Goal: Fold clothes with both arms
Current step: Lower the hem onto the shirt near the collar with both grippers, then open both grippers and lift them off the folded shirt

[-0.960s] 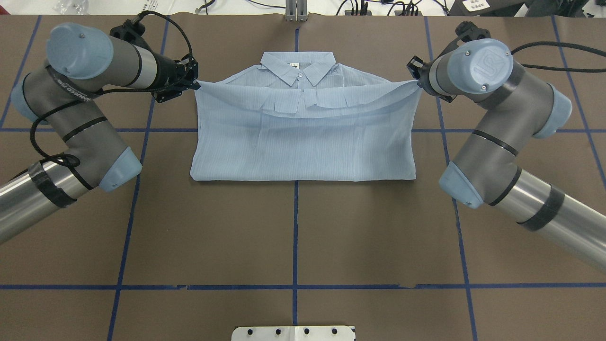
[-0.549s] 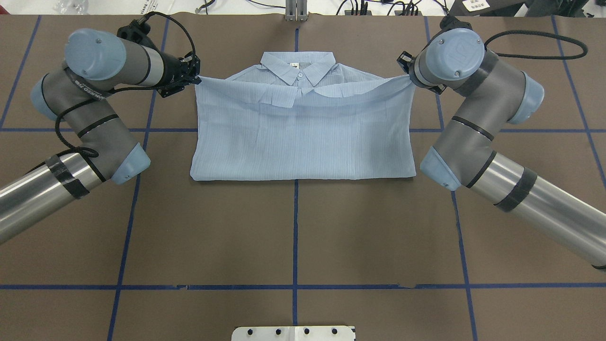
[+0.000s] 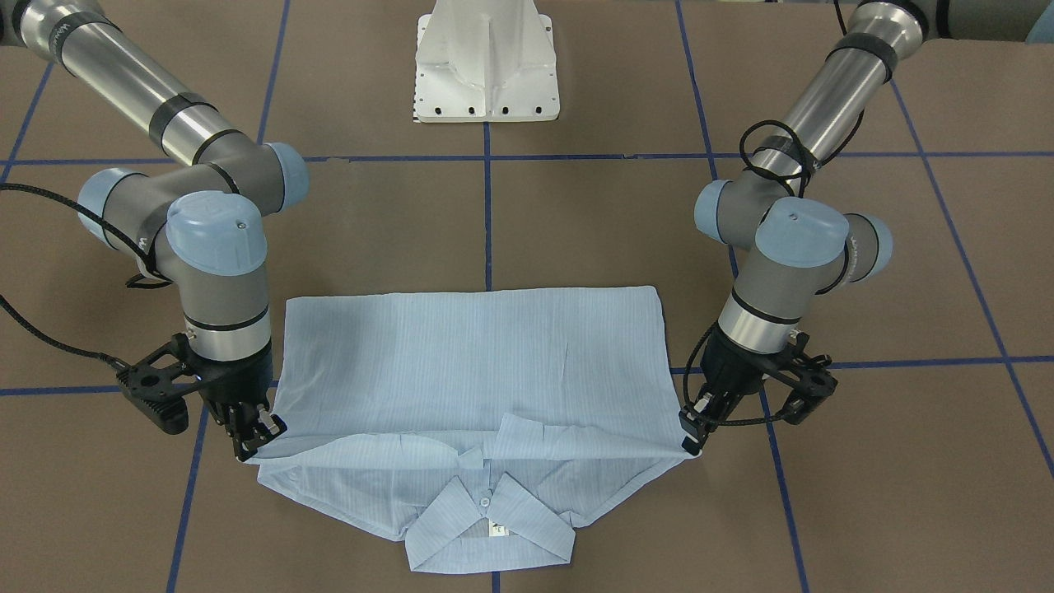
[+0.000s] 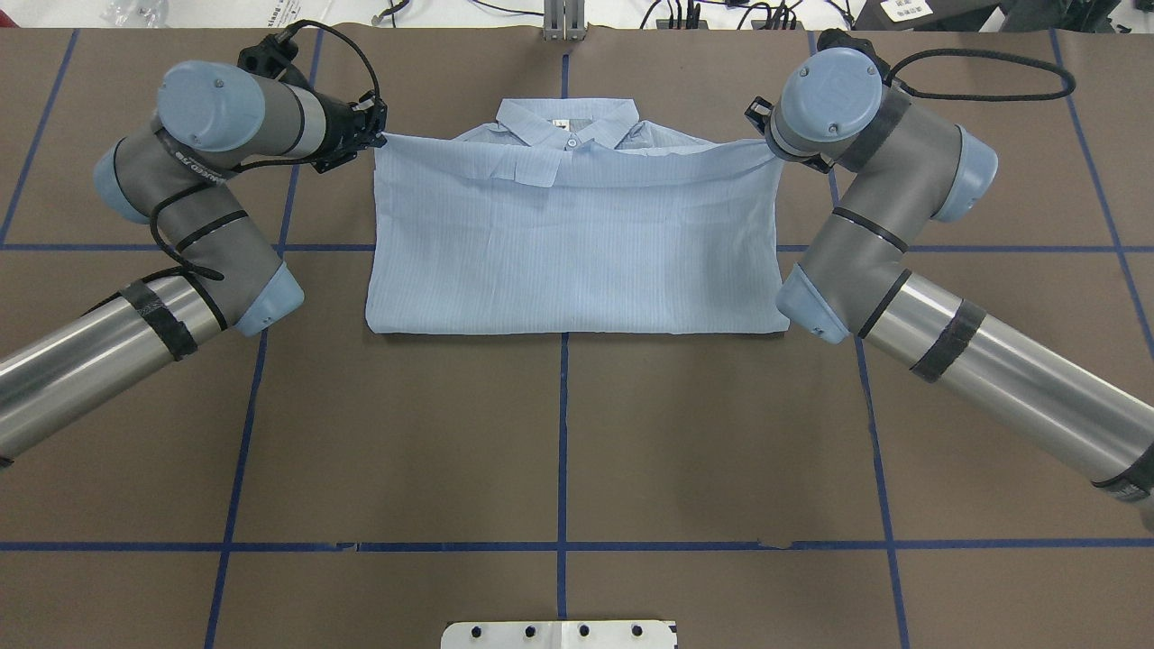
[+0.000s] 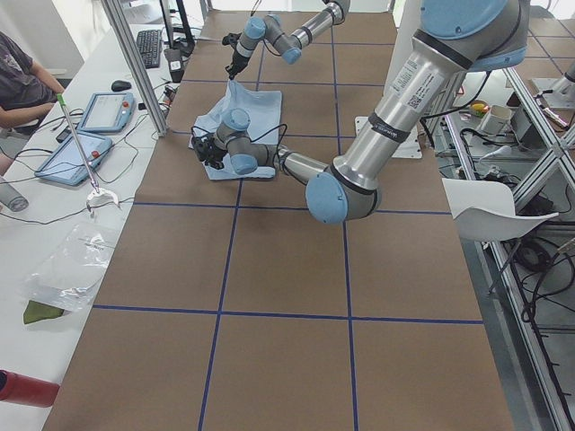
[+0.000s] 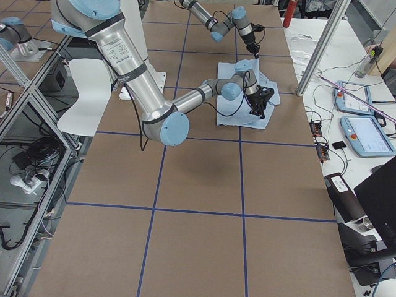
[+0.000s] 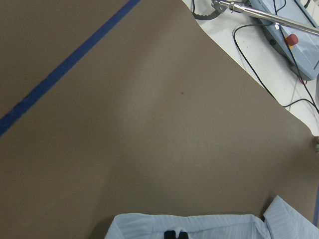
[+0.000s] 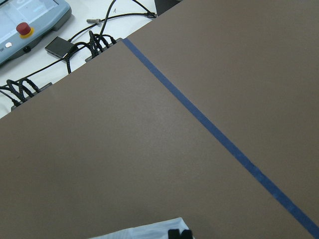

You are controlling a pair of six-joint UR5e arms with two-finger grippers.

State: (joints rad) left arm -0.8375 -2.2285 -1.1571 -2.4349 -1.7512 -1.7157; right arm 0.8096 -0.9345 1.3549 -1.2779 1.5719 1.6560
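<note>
In the overhead view the left arm comes in from the left edge and bends back toward the far side of the brown worktop. Its left end effector points sideways at the cloth. The fingertips are pressed together, pinching one corner of a folded-over edge of the shirt.

The shirt lies flat across the far centre of the worktop, straddling the middle blue tape line. Its near fold is straight and between two cross lines of tape. The lower half is doubled up over the chest. The free edge runs taut and nearly straight from one end effector to the other, just short of the collar, which points away from the robot with its top button showing. A small flap is turned over near the middle of that edge. Near the end effectors the stretched edge is held above the layer below.

The right end effector, largely hidden under its wrist from overhead, is clamped on the opposite corner. A dark fingertip sits on the fabric. The right arm runs off toward the lower right.
</note>
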